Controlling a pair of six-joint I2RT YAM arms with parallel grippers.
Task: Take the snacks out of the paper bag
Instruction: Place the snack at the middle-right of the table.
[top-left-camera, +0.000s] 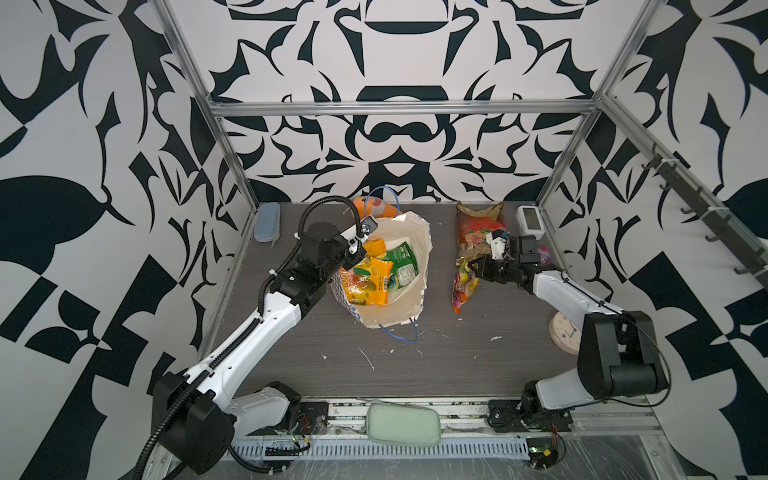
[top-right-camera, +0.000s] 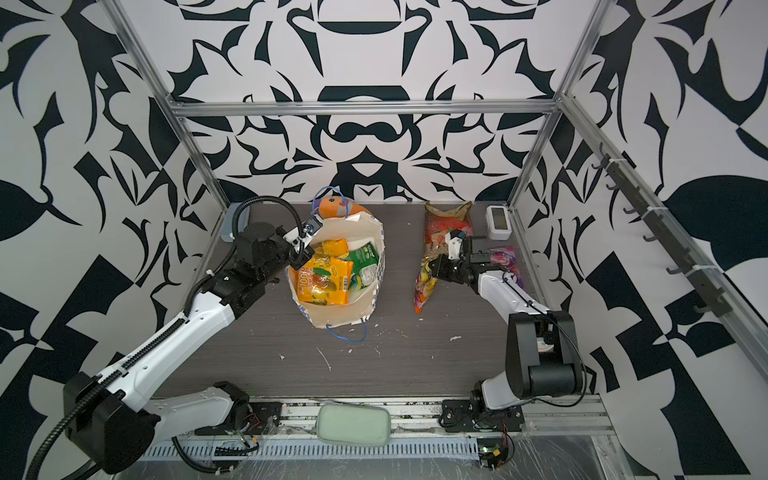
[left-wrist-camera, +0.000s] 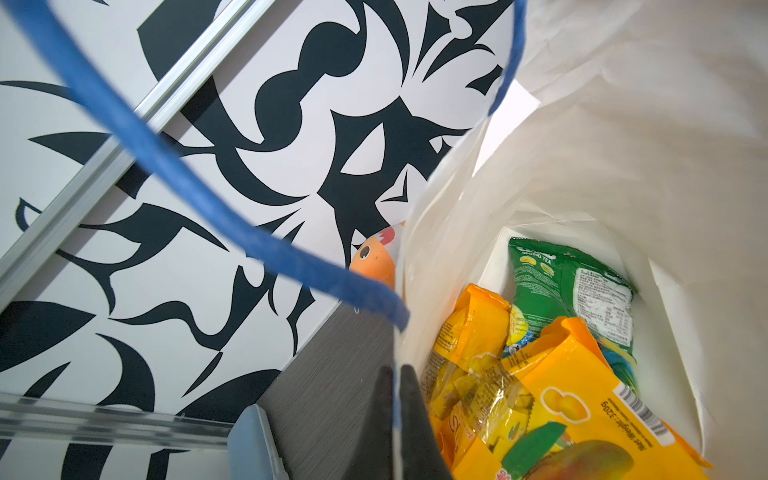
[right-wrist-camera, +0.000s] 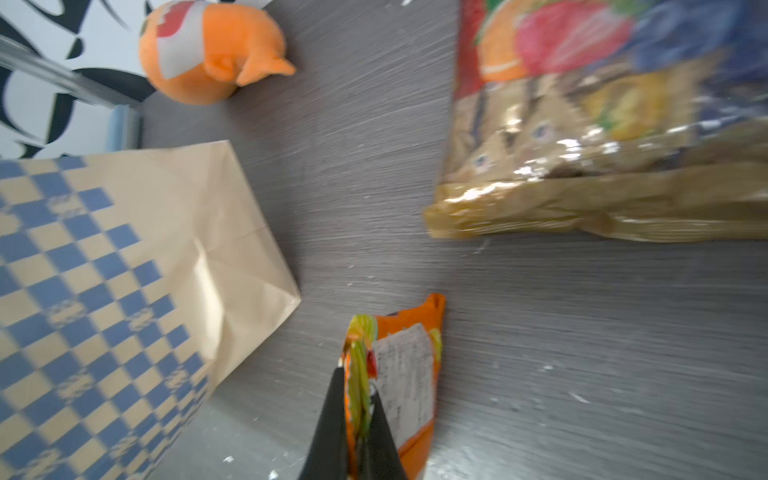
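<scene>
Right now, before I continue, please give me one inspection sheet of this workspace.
Surface: grey wood-grain tabletop, white scraps scattered.
Job's things: paper bag upright, open, holding yellow-orange packets and green packet; fruit-print bag and purple packet lie outside.
Clutter: orange plush toy, pale green pouch, blue case, cream clock.
Grippers: left gripper shut on paper bag rim; right gripper shut on orange packet.
Cables: black conduit arches over left arm.
Surroundings: black-and-white patterned walls, aluminium frame.

A: What covers your left arm (top-left-camera: 257, 328) and right arm (top-left-camera: 557, 286)?
B: White plastic link shells (top-left-camera: 270, 316) between black joint housings (top-left-camera: 615, 357).
A: Any cabling?
B: You have a black ribbed conduit (top-left-camera: 328, 199) along the left arm. Your left end effector (left-wrist-camera: 397, 368) and right end effector (right-wrist-camera: 356, 378) show black tapered fingers (left-wrist-camera: 415, 415).
</scene>
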